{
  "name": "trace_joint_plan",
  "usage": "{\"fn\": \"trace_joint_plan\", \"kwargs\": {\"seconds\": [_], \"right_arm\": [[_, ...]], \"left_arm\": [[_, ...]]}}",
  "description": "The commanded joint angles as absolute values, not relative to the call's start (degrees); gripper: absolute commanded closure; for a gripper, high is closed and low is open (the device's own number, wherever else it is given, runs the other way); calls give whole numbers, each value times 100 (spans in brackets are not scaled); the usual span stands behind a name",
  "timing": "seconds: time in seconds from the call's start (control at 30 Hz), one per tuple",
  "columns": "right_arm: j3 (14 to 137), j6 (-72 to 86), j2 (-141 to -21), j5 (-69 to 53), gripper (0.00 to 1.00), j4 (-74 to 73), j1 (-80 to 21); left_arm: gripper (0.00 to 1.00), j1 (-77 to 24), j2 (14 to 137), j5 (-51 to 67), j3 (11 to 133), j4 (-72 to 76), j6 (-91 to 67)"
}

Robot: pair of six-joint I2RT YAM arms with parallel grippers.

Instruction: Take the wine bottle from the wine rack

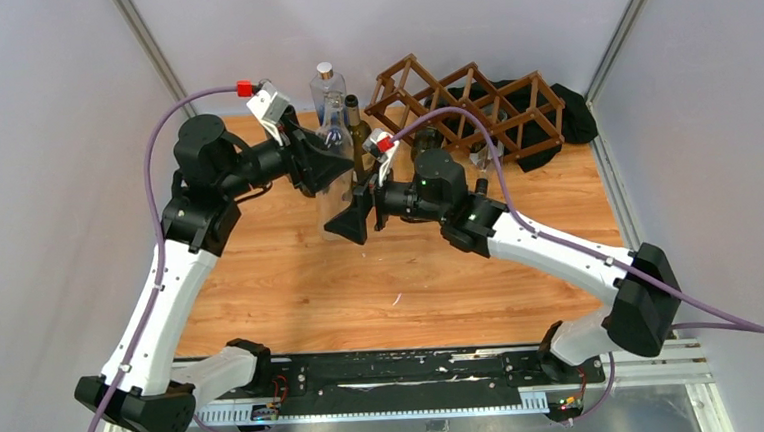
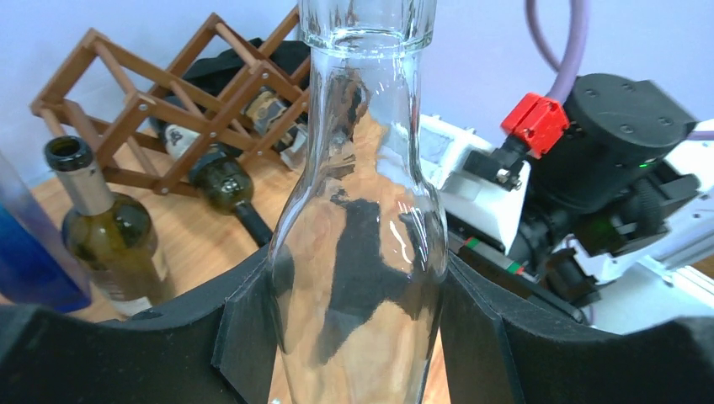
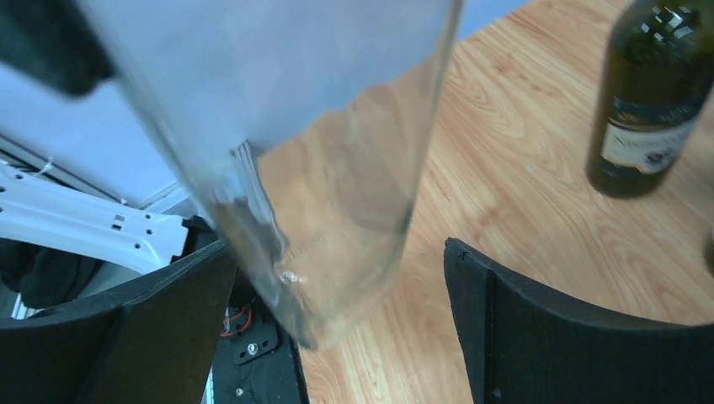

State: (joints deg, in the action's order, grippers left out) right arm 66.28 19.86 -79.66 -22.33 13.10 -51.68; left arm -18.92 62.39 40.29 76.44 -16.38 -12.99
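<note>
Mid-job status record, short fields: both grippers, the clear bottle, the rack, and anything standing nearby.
left gripper: shut on clear bottle, just below its neck
right gripper: open, fingers either side of the bottle's base, with a gap on one side
clear bottle: out of the rack, tilted
rack: at the back of the table, with a dark bottle lying in it
green bottle: upright on the table to the left of the rack, uncapped
</note>
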Motion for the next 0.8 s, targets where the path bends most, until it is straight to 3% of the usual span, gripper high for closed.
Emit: {"fn": "trace_joint_plan", "kwargs": {"seconds": [0.0, 0.1, 0.17, 0.23, 0.27, 0.3, 0.33, 0.37, 0.4, 0.6, 0.77], "right_arm": [[6878, 1902, -8146, -2985, 4, 2274, -5168], [6850, 1946, -8240, -3234, 9, 2591, -5168], [6895, 1912, -8295, -3436, 25, 2597, -5155], [6910, 1858, -8322, -3605, 56, 2605, -5150], [6902, 1810, -8322, -3648, 76, 2589, -5150], [6900, 1757, -8323, -3621, 96, 2521, -5150], [6907, 1687, -8323, -3515, 100, 2393, -5150], [6927, 1590, -8330, -3400, 100, 2231, -5155], [6945, 1487, -8332, -3288, 100, 2105, -5152], [6838, 627, -8530, -2192, 100, 1824, -5150], [6834, 99, -9157, -1230, 100, 2294, -5160]], "left_arm": [[100, -1833, 6034, 4564, 7863, -1148, -1793], [100, -1813, 5958, 4668, 7784, -1015, -1967], [100, -1783, 5923, 4786, 7761, -1011, -2021], [100, -1751, 5886, 4963, 7729, -1049, -2052], [97, -1743, 5877, 4998, 7726, -1116, -2031], [79, -1740, 5866, 4973, 7734, -1230, -1974], [51, -1734, 5856, 4900, 7765, -1404, -1900], [8, -1732, 5859, 4780, 7825, -1652, -1689], [1, -1725, 5862, 4603, 7897, -1907, -1491], [0, -1524, 6042, 3896, 8753, -3378, -383], [0, -1302, 6617, 3238, 10291, -5256, 495]]}}
